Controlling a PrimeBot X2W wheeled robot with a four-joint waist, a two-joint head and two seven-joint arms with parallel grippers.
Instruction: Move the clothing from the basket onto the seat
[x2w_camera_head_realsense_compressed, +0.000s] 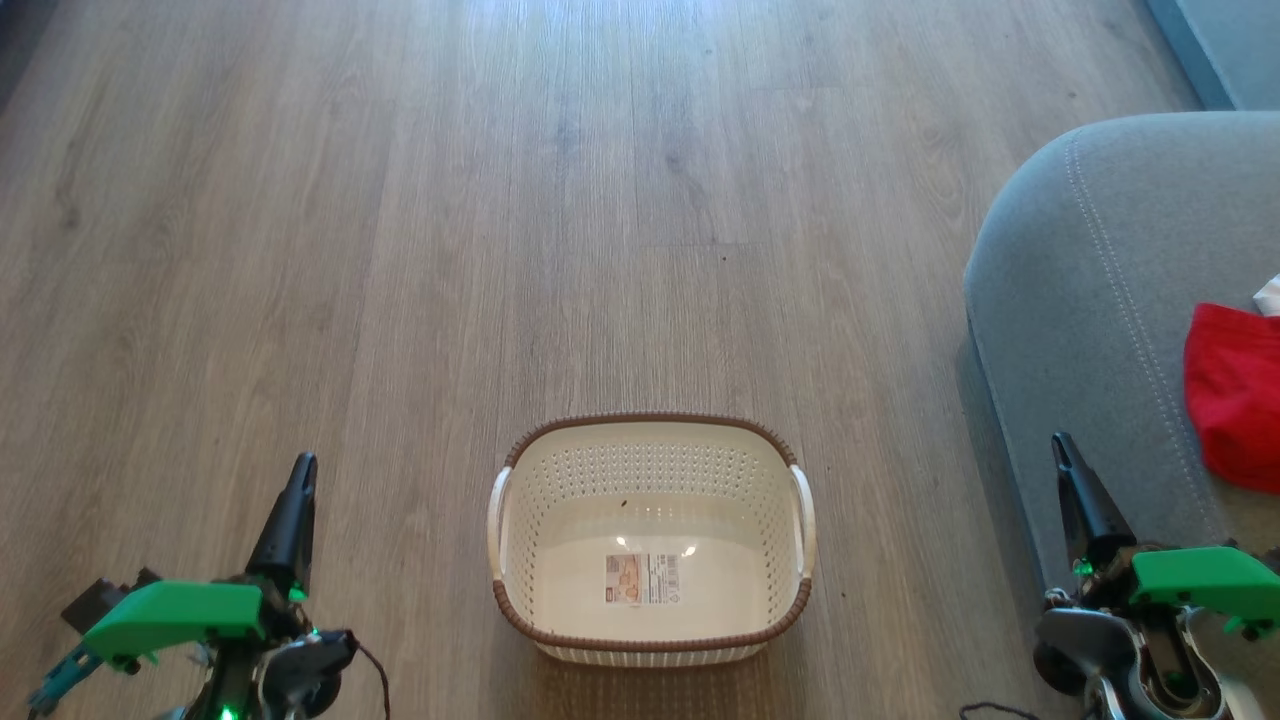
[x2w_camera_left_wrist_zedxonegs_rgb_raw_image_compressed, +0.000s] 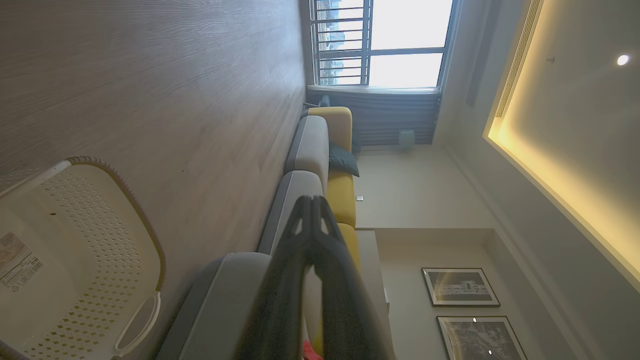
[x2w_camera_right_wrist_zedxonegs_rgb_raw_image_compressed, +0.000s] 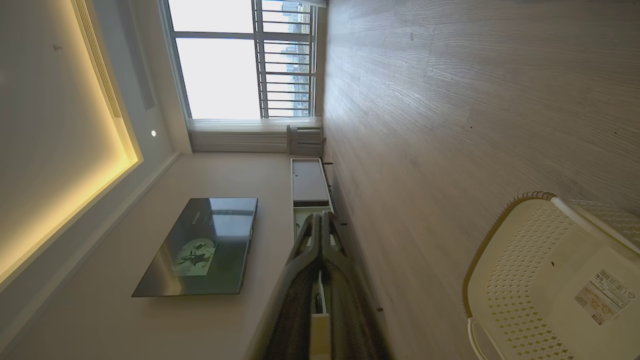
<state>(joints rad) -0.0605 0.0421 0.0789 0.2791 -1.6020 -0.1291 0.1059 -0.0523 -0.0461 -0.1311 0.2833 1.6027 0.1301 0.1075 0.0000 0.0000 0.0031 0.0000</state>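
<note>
The cream basket (x2w_camera_head_realsense_compressed: 651, 455) with a brown rim stands on the wooden floor in front of me, holding nothing but its label sticker; it also shows as the basket (x2w_camera_left_wrist_zedxonegs_rgb_raw_image_compressed: 75, 260) and the basket (x2w_camera_right_wrist_zedxonegs_rgb_raw_image_compressed: 555, 280). The red clothing (x2w_camera_head_realsense_compressed: 1238, 395) lies on the grey seat (x2w_camera_head_realsense_compressed: 1080, 290) at the right edge, a white cloth piece (x2w_camera_head_realsense_compressed: 1270, 294) just beyond it. My left gripper (x2w_camera_head_realsense_compressed: 300, 470) is shut at the lower left, holding nothing. My right gripper (x2w_camera_head_realsense_compressed: 1060, 447) is shut at the lower right, beside the seat's front edge. Both wrist views show fingertips pressed together: left gripper (x2w_camera_left_wrist_zedxonegs_rgb_raw_image_compressed: 311, 201), right gripper (x2w_camera_right_wrist_zedxonegs_rgb_raw_image_compressed: 320, 216).
A long grey and yellow sofa (x2w_camera_left_wrist_zedxonegs_rgb_raw_image_compressed: 320, 150) runs toward a window (x2w_camera_left_wrist_zedxonegs_rgb_raw_image_compressed: 390, 40). A wall-mounted television (x2w_camera_right_wrist_zedxonegs_rgb_raw_image_compressed: 200, 247) and a low cabinet (x2w_camera_right_wrist_zedxonegs_rgb_raw_image_compressed: 309, 182) stand across the room. Wooden floor (x2w_camera_head_realsense_compressed: 500, 220) stretches ahead of the basket.
</note>
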